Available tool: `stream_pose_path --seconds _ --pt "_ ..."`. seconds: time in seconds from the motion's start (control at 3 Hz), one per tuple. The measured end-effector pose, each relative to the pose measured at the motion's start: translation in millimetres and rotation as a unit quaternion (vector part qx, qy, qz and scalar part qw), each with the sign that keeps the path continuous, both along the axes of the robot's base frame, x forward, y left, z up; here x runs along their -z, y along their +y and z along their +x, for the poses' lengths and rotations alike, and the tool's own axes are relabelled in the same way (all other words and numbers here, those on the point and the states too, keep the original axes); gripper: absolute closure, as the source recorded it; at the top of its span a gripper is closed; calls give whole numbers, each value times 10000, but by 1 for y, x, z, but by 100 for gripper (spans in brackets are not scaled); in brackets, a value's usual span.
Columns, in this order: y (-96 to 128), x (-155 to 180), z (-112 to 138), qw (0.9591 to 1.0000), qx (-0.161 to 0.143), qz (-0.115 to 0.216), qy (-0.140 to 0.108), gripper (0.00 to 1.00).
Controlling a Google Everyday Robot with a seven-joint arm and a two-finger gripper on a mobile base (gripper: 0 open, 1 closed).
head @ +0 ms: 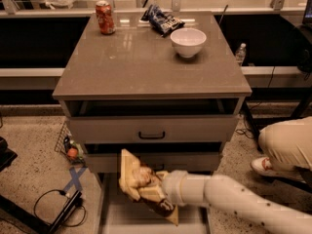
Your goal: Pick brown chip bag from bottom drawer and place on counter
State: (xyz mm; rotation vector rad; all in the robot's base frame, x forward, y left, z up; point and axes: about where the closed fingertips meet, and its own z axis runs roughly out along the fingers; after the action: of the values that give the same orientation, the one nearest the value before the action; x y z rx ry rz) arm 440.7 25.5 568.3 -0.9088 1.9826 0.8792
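The crinkled dark brown chip bag with tan-yellow ends hangs tilted at the tip of the white arm, clear of the drawer floor. The hand is clamped on the bag's lower right part, though the fingers themselves are lost among the folds. Straight below the hand lies the wide, shallow grey bottom drawer, pulled out, its flat floor bare where it shows. Just behind the hand and bag stands the front of the middle grey drawer, and above that the top drawer front with its black handle, both slightly open. Higher still, well above the hand, is the smooth, glossy grey-brown desk. At its far edge are a red soda can, a small dark blue snack bag and a white bowl – the bowl just in front of the blue bag, the can well apart from both. To the right of the hand in the picture, a person's leg in beige trousers ends in a white shoe. On the opposite side, on the speckled floor, lie a blue tape cross and a black cable.
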Motion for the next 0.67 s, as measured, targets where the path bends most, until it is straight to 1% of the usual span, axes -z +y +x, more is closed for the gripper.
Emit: stream_pose_path --seconds 0.33,0.67 --pt "7 -73 16 9998 50 -184 -24 100" --pt "14 -149 20 9986 55 -503 -159 100"
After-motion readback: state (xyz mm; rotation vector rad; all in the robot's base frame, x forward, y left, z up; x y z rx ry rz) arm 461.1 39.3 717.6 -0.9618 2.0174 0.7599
